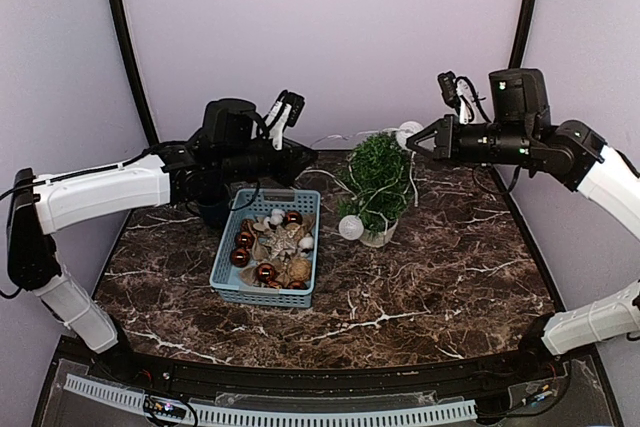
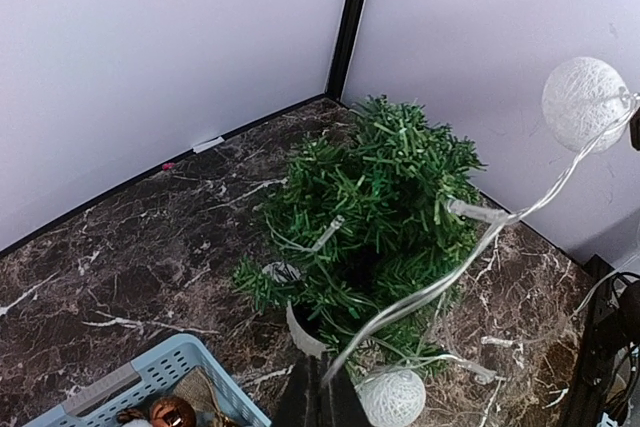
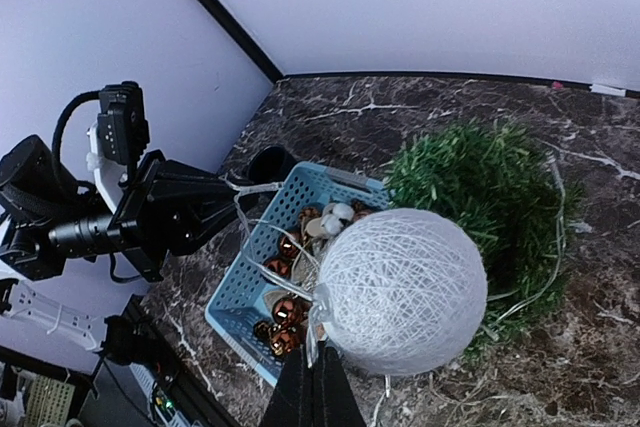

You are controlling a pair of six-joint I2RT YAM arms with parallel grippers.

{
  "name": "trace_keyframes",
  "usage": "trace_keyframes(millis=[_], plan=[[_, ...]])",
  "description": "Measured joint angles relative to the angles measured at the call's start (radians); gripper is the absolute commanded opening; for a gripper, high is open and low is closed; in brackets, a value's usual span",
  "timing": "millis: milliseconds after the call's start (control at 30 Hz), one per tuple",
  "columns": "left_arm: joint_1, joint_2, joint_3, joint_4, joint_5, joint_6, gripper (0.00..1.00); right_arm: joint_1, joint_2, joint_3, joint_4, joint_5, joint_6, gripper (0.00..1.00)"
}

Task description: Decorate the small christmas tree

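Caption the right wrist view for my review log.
Right gripper, shut on the light string beside a white ball, with the tree and basket below.

Seen from above, a blue basket [image 1: 262,296] of copper baubles [image 1: 265,272] sits at nine o'clock on the dark marble table [image 1: 440,282], with a dark cup [image 3: 268,163] at its eleven. A clear light string [image 2: 478,213] carries white yarn balls [image 1: 350,227] at the basket's two o'clock.
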Motion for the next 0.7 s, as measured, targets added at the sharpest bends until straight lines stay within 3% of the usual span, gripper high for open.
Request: trace_keyframes(millis=[267, 700], plan=[[0.027, 0.167, 0.123, -0.001, 0.055, 0.001, 0.00, 0.000, 0.089, 0.081, -0.023, 0.193, 0.016, 0.00], [0.071, 0.304, 0.262, 0.013, 0.123, -0.012, 0.00, 0.000, 0.213, 0.212, -0.062, 0.394, -0.009, 0.00]])
